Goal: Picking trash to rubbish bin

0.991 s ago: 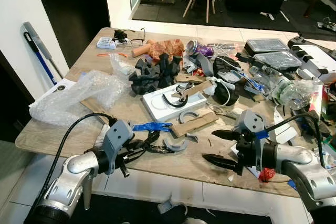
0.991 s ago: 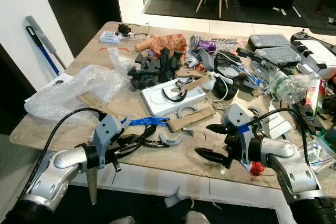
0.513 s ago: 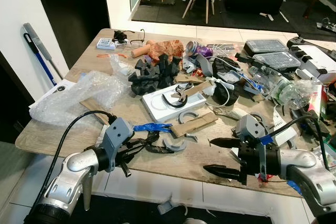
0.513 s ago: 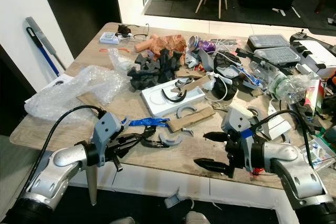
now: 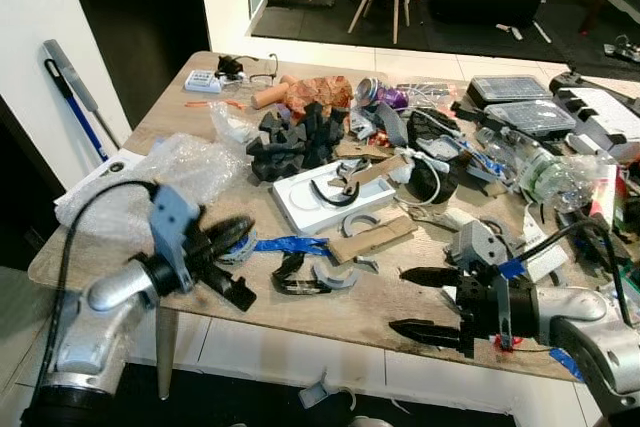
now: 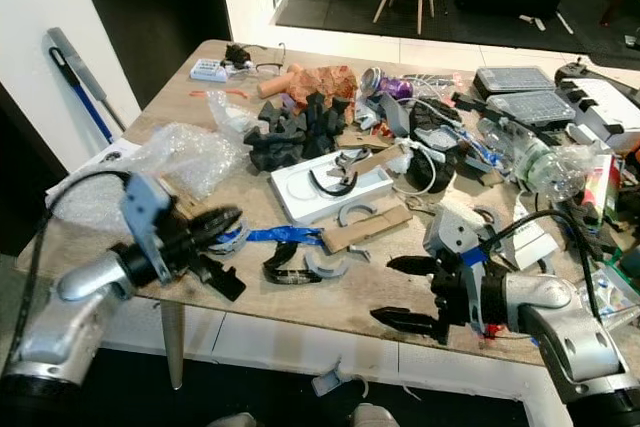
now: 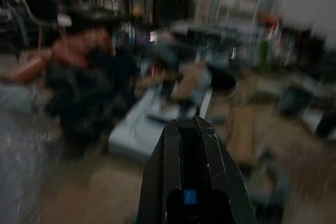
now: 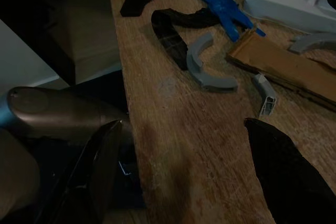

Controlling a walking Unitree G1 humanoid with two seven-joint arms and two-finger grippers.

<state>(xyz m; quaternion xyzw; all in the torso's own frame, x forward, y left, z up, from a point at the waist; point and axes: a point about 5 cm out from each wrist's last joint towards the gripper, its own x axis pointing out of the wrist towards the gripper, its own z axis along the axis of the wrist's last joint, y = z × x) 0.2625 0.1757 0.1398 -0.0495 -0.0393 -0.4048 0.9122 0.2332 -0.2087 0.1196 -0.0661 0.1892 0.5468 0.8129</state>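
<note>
Scraps litter the wooden table [image 5: 170, 112]. A black curved strip [image 5: 290, 272] lies near the front edge, with a grey curved piece [image 5: 335, 275] and a blue tape scrap [image 5: 285, 243] beside it; they also show as strip [image 8: 173, 24] and grey piece [image 8: 202, 69]. My left gripper [image 5: 232, 230] hovers left of the strip, apart from it, shut with nothing in it; its fingers [image 7: 189, 150] are pressed together. My right gripper [image 5: 415, 302] is open over bare wood at the front edge, right of the grey piece. A small red scrap [image 5: 505, 340] lies by its wrist.
Bubble wrap [image 5: 170, 172] covers the table's left side. A white tray [image 5: 300, 202], a cardboard strip [image 5: 372, 237] and black foam [image 5: 290, 142] sit mid-table. A crushed plastic bottle [image 5: 545, 172] and boxes crowd the right. A mop handle [image 5: 75, 97] leans on the left wall.
My left gripper has drawn back to the left, away from the black strip, which stays on the table. The right gripper has barely moved.
</note>
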